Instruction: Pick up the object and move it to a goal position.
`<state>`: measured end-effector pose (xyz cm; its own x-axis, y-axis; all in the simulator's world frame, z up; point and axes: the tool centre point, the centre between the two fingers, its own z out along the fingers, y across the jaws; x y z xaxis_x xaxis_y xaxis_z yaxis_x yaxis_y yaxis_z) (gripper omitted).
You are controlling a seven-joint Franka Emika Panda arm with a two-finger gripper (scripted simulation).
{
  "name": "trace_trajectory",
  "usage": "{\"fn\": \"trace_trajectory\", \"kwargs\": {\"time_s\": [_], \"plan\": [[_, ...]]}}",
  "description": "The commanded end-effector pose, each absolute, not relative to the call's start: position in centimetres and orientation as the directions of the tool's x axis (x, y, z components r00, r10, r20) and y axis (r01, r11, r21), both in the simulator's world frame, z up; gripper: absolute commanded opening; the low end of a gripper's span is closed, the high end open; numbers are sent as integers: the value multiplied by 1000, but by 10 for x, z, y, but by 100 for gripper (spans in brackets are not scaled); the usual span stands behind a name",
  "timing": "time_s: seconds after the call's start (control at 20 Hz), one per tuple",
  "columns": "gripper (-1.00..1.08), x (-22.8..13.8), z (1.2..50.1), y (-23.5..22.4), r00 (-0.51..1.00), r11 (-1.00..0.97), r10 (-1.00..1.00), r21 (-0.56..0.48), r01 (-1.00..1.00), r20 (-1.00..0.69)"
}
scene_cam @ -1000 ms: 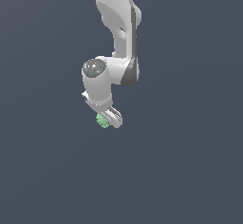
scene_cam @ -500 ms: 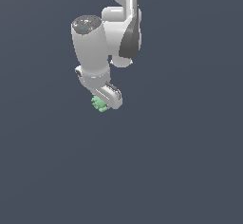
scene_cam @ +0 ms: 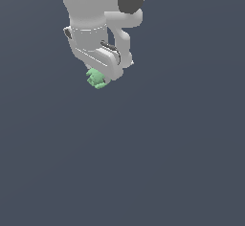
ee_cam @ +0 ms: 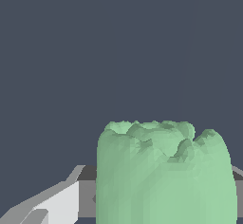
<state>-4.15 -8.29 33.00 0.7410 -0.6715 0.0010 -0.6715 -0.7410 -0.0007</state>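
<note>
The small light-green lumpy object (scene_cam: 96, 79) sticks out below the tip of my white gripper (scene_cam: 101, 75) in the exterior view, held up in the air. The gripper is shut on the object, and the fingers are mostly hidden behind the hand. In the wrist view the green object (ee_cam: 163, 171) fills much of the picture, with a grey-and-white finger (ee_cam: 61, 201) beside it. No goal marker shows in either view.
The white arm (scene_cam: 100, 9) with its dark joint cover reaches out of the exterior view at the top. Behind everything is a plain dark blue-grey background.
The arm has swung up and toward the camera with the green object held in it; the gripper sits higher in the exterior view and looks larger.
</note>
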Motion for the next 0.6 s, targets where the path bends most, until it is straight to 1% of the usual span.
{"fn": "trace_trajectory", "kwargs": {"time_s": [0.0,0.3,0.55], "plan": [[-100,-47,358,-83,741,-741,-672,0,-672,0],[-100,-55,419,-84,741,-741,-671,0,-671,0],[-100,-59,456,-84,742,-742,-671,0,-671,0]]}}
